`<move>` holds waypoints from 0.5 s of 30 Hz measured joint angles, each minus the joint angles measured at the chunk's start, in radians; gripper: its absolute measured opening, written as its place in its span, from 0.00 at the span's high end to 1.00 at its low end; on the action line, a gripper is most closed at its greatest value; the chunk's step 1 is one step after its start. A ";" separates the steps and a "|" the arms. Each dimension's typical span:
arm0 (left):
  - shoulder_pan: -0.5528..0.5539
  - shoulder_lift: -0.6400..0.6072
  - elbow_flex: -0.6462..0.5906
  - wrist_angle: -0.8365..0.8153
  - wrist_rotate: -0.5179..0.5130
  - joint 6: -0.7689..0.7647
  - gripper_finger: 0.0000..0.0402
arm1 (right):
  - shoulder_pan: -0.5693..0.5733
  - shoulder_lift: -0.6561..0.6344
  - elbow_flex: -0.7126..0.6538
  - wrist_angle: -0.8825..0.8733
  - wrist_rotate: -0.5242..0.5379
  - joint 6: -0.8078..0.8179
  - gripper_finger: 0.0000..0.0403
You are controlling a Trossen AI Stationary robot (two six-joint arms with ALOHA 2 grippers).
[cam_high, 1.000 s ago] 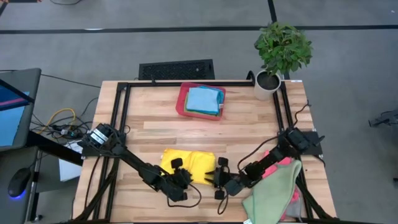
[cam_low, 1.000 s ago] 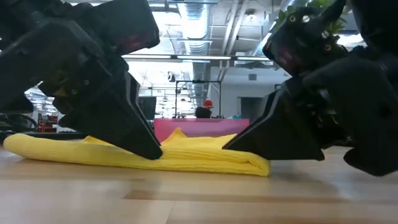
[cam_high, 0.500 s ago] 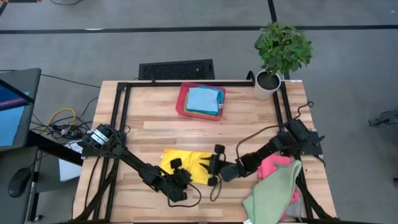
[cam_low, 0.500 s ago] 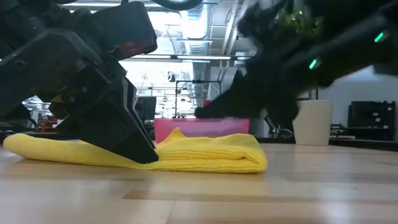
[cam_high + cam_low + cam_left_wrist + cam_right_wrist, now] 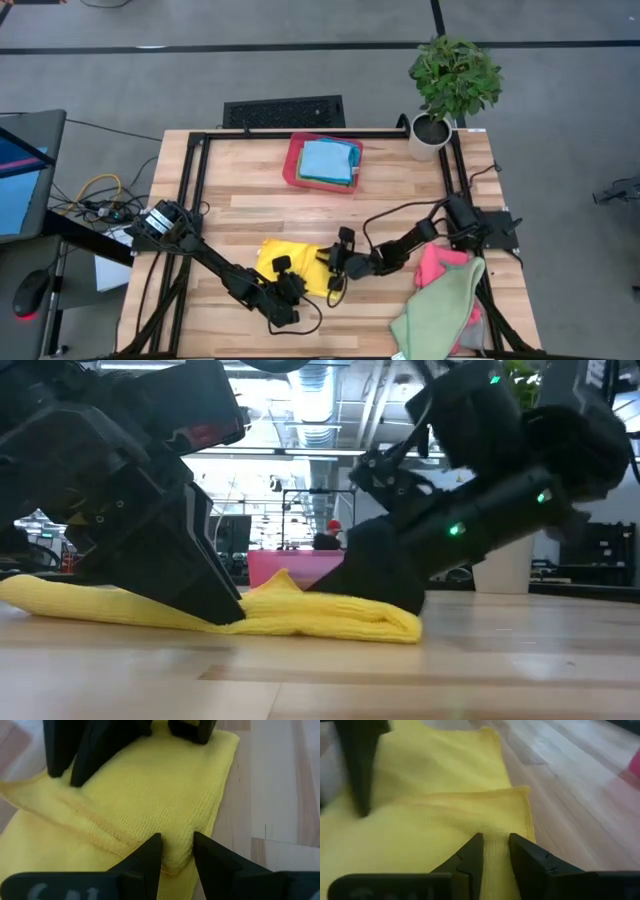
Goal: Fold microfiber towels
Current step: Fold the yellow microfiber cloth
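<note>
Below centre on the wooden desk (image 5: pixel 250 205) lies the folded yellow towel (image 5: pixel 298 263). Both arms reach it: the left end effector (image 5: pixel 176 851) pinches its lower fold between nearly closed fingers, while the right end effector (image 5: pixel 495 845) slides over the towel's top, fingers almost together.

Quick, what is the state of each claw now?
Left claw: closed, pinching the yellow towel's folded edge.
Right claw: closed, sliding over the same towel's top.

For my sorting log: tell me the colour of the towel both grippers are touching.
Yellow. The towel shows best in the left wrist view.
</note>
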 joint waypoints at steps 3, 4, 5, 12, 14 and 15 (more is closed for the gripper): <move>0.000 0.000 0.000 0.000 0.001 0.000 0.74 | 0.031 -0.082 -0.002 -0.014 0.017 -0.072 0.70; 0.000 0.000 0.000 0.000 0.001 0.000 0.74 | 0.043 -0.117 -0.002 -0.012 0.034 -0.098 0.70; 0.000 0.000 0.000 0.001 0.001 0.000 0.74 | 0.057 -0.150 -0.002 -0.011 0.056 -0.122 0.70; 0.000 0.000 0.000 0.003 -0.006 0.002 0.74 | 0.133 -0.170 -0.007 0.029 0.066 -0.102 0.71; 0.000 0.000 0.000 0.003 -0.007 0.001 0.74 | 0.155 -0.114 -0.008 0.049 0.066 -0.057 0.71; -0.001 0.000 0.000 0.003 -0.006 0.001 0.74 | 0.168 -0.087 -0.009 0.064 0.066 -0.036 0.71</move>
